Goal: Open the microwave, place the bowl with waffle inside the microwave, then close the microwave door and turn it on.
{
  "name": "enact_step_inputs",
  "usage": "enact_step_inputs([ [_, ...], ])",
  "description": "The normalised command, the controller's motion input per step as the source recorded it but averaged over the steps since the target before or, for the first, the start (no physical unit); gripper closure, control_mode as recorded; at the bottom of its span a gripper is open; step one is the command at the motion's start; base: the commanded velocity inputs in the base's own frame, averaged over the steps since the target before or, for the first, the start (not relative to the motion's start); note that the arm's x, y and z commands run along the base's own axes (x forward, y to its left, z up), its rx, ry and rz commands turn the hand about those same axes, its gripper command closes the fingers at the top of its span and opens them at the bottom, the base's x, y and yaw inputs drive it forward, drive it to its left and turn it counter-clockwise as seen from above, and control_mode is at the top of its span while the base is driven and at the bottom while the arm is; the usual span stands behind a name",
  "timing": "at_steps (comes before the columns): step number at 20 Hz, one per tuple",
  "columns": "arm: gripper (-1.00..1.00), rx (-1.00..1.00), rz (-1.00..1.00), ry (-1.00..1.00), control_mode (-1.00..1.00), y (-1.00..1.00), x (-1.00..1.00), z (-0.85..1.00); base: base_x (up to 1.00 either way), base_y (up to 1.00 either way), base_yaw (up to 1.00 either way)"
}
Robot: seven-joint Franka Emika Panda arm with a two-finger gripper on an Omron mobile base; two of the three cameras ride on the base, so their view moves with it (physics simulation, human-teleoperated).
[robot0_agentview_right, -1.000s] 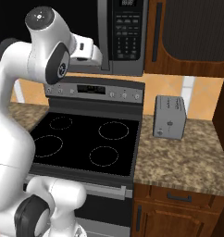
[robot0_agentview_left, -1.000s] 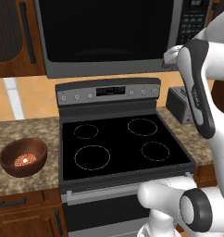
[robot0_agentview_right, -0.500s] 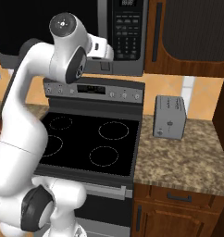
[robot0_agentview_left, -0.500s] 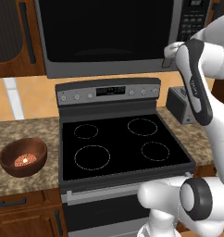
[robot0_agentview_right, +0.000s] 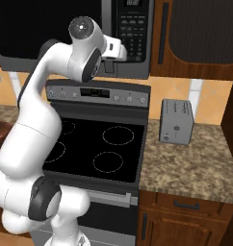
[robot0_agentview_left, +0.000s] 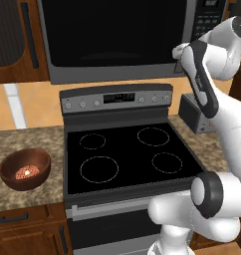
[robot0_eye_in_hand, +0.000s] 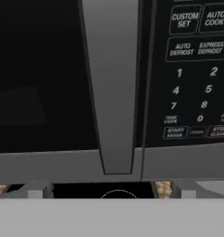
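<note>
Gripper (robot0_eye_in_hand: 112, 192) wide open, empty

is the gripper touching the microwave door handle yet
Cannot tell. In the hand view the handle of the microwave door looms close ahead, but no view plainly shows contact or a gap.

The microwave (robot0_agentview_left: 117, 40) hangs above the stove (robot0_agentview_left: 125, 154), bowl (robot0_agentview_left: 25, 168) on its left, toaster (robot0_agentview_right: 176, 122) on its right.

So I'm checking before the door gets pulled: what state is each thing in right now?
microwave door: shut, handle untouched
gripper: open, empty, facing the door handle
bowl: upright on the counter left of the stove
waffle: lying in the bowl
toaster: upright on the counter
</note>
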Motion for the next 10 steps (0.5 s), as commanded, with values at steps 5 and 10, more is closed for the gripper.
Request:
enact_step_inputs([
  [5,-1.00,0.01,0.00,0.00,-1.00,-0.02,0.61,0.00,0.00,0.00,0.00],
  [10,-1.00,0.01,0.00,0.00,-1.00,-0.01,0.64,0.00,0.00,0.00,0.00],
])
